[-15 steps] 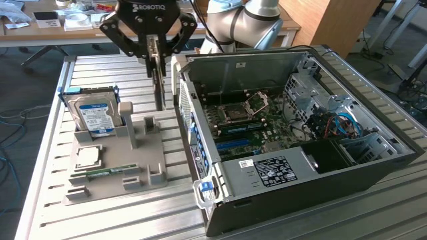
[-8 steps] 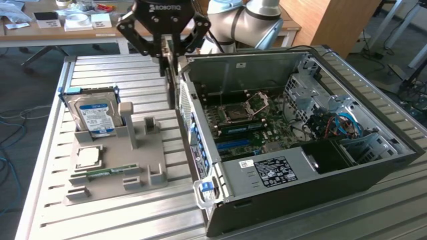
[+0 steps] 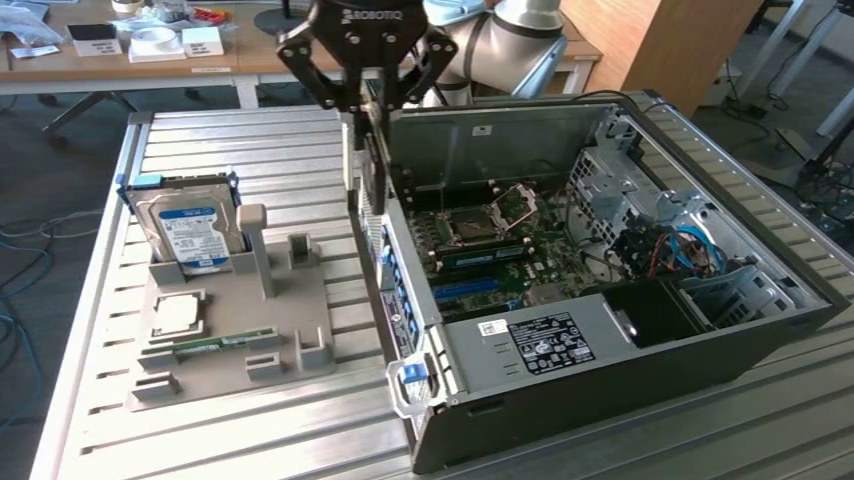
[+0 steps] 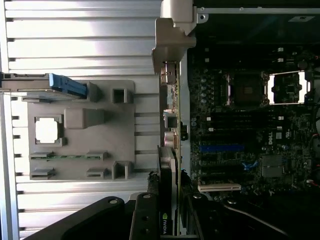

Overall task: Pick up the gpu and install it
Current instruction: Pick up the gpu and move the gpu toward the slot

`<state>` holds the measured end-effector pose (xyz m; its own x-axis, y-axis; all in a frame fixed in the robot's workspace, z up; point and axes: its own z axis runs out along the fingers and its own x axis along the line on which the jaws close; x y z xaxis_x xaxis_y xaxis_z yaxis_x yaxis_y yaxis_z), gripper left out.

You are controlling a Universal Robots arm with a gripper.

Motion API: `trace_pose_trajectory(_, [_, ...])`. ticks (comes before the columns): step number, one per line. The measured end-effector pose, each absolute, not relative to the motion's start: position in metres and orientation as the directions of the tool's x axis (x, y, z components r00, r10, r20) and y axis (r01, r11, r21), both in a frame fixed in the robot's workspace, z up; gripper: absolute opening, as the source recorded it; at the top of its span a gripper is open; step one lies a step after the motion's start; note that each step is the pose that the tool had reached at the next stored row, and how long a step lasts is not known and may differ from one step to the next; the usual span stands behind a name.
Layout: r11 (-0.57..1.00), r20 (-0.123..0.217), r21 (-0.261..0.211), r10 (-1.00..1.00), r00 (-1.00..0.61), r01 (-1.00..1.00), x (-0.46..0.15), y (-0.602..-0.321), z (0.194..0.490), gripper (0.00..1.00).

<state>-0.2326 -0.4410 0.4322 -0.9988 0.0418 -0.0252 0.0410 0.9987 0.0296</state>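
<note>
Reading across from the exterior view's left.

- Well off from the claw (image 3: 370, 105), on that left side and lower down, a gray fixture (image 3: 287, 310) is sitting on the slatted metal table (image 3: 200, 140).
- A silver hard drive (image 3: 191, 230) is standing upright in the fixture's far slot. A square chip (image 3: 180, 313) and a green memory stick (image 3: 214, 347) are lying in its nearer pockets.
- The claw is pinching the gpu (image 3: 375, 175) by its upper end. The card is hanging straight down beneath the fingers, with its silver bracket at one end.
- Its lower end is hanging over the side wall of the open computer case (image 3: 747, 320). Whether it is touching that wall, cannot tell.
- Below the claw and toward the exterior view's right, the motherboard (image 3: 494, 245) is lying exposed, and the power supply (image 3: 534, 342) is sitting nearer the camera.
- In the wrist view the gpu (image 4: 168, 175) is showing edge-on, running out from the claw (image 4: 169, 217) along the line between table and case.
</note>
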Motion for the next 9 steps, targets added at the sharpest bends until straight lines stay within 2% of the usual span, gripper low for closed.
trace_pose_trajectory(9, [0.999,-0.025,0.030,0.042,-0.999,0.041,-0.200,-0.441,0.432,0.27])
